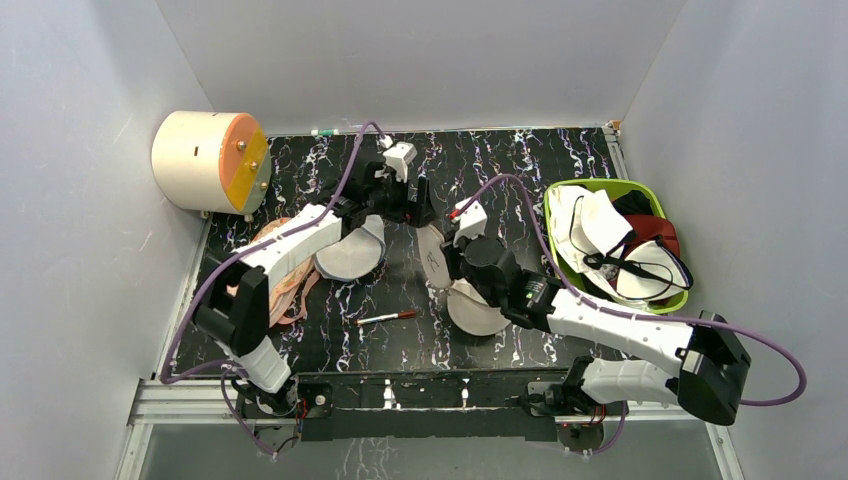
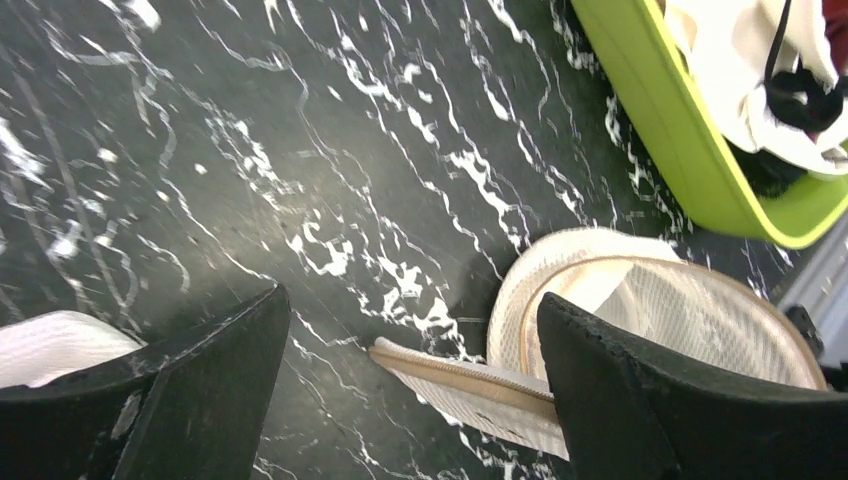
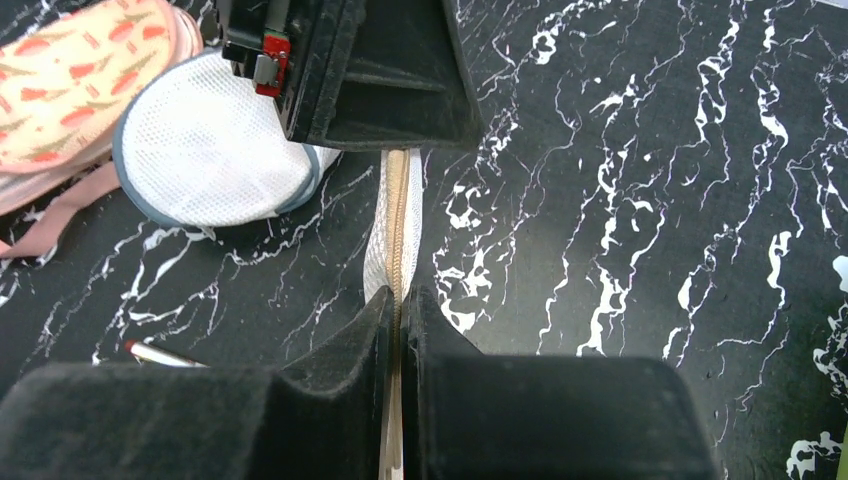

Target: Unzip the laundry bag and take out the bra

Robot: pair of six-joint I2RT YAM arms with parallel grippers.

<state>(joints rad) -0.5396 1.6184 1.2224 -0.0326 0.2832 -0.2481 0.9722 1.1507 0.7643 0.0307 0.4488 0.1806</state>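
Mid-table: right gripper clamps zip band of round cream-beige mesh laundry bag, likely anchoring it; left gripper wide over its far end. White black-strapped bra: green plastic basket, right.

Mostly hidden under right arm: laundry bag. Lost inside clamped right gripper: near stretch of zip.

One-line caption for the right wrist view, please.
Right gripper shut on the laundry bag along its zip edge, over the black marbled table.
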